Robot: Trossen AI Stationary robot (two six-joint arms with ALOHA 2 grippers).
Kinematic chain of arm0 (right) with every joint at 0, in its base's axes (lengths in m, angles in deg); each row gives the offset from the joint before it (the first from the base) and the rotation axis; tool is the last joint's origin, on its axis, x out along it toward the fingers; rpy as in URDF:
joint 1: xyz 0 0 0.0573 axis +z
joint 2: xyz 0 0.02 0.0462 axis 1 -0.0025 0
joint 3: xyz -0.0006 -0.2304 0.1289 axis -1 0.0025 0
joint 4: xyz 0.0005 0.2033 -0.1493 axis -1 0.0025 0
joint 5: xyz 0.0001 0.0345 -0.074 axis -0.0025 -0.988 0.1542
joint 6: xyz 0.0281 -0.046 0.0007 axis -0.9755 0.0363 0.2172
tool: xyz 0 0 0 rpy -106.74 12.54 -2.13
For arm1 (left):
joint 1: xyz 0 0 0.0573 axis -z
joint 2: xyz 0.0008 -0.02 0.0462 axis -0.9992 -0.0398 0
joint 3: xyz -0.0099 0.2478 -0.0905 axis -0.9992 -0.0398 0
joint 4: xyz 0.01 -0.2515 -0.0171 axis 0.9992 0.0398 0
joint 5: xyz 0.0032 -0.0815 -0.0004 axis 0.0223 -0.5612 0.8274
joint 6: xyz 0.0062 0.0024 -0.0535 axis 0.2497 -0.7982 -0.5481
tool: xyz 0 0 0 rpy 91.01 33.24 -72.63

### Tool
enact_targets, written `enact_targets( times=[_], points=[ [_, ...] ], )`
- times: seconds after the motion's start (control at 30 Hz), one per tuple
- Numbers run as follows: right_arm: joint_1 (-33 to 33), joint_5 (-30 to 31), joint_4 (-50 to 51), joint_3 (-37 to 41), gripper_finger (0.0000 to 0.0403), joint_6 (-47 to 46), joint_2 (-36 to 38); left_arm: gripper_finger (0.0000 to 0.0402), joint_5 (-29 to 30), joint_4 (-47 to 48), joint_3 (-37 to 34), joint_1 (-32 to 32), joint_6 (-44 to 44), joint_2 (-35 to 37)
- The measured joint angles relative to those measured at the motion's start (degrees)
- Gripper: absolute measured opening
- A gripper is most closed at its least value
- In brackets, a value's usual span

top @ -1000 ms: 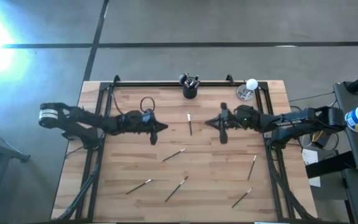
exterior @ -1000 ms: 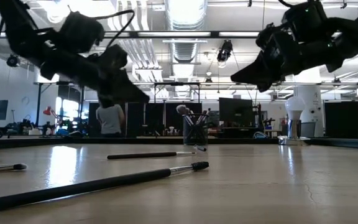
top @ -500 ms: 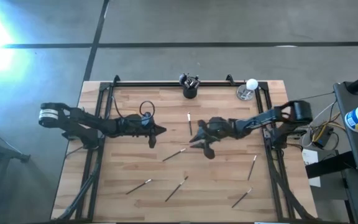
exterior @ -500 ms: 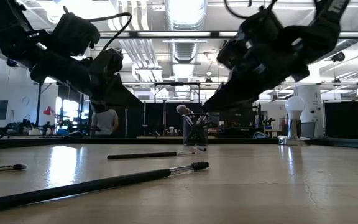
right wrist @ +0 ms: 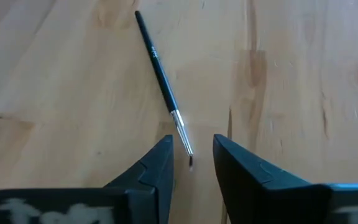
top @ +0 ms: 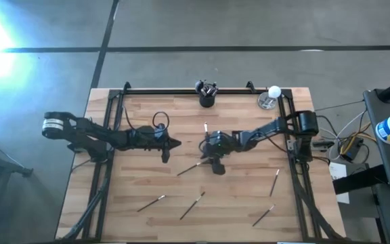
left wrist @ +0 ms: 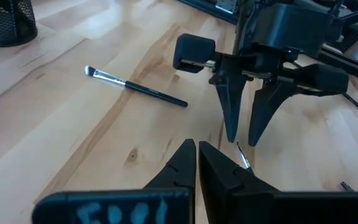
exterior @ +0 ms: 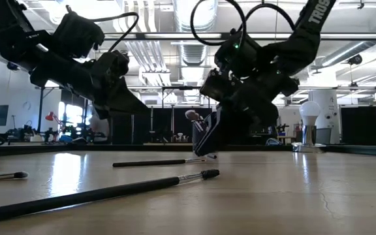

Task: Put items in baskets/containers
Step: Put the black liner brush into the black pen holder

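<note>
Wood surface (top: pixel 134 224), butcher-block. Right claw (top: pixel 214 165) mid-surface, fingers parted a little, straddling the tip end of a thin brush (right wrist: pixel 163 87); not closed on it, brush flat on the wood. Left claw (top: pixel 166 150) hovers left of centre, fingers nearly together, holding nothing. Black cup (top: pixel 207 99) at the far edge, middle, brushes already standing in it. Shiny dish with white ball (top: pixel 270 98) near the far right corner. Another brush (top: pixel 206 134) lies between the cup and the right claw. Four loose brushes scattered along the near half: near-left (top: pixel 151 202), near-centre (top: pixel 192 205), right side (top: pixel 275 181), near-right (top: pixel 263 215). Open wood along the left edge and the near left corner.
</note>
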State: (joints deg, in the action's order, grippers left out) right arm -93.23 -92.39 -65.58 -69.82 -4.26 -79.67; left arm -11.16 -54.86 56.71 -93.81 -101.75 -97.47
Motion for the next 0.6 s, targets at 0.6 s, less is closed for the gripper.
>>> enact_targets(
  times=[0.6],
  points=[
    [-0.1, -0.1, 0.9, -3.3, 0.0014, 1.4, -4.9, 0.0024, -2.5, 5.6, 2.4, 0.0, -6.0, 0.0]
  ],
)
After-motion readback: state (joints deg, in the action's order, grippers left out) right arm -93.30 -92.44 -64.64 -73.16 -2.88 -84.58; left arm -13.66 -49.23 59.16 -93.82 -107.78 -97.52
